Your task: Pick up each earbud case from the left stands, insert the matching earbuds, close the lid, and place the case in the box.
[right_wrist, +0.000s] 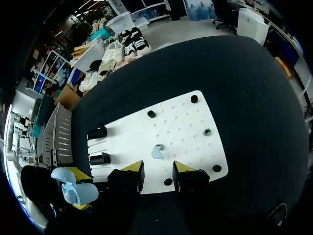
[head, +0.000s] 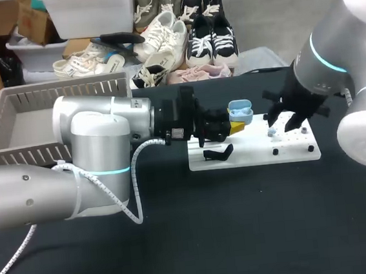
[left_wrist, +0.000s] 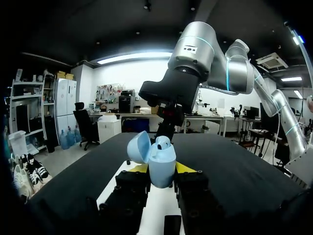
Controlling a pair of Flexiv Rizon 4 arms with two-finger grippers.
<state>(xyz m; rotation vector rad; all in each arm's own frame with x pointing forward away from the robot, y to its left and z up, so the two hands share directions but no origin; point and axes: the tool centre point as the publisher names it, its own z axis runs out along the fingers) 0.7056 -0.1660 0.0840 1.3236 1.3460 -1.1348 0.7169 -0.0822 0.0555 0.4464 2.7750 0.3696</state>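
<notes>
A light blue earbud case (head: pixel 240 112) with its lid (left_wrist: pixel 138 148) swung open is held upright over the left part of the white board (head: pixel 256 156). My left gripper (head: pixel 233 127) is shut on the case (left_wrist: pixel 162 161), one yellow-tipped finger on each side of it. An earbud shows in the top of the case, with my right arm just behind it in the left wrist view. A loose light blue earbud (right_wrist: pixel 157 152) lies on the board (right_wrist: pixel 186 132), just ahead of my right gripper (right_wrist: pixel 156 170). That gripper (head: pixel 284 122) hovers open above the earbud (head: pixel 271 132), holding nothing.
A grey slatted box (head: pixel 32 119) stands at the table's left behind my left arm. Two black stands (right_wrist: pixel 99 146) and several small black pegs (right_wrist: pixel 194 99) sit on the board. A black stand (head: pixel 217 153) lies near the board's front left.
</notes>
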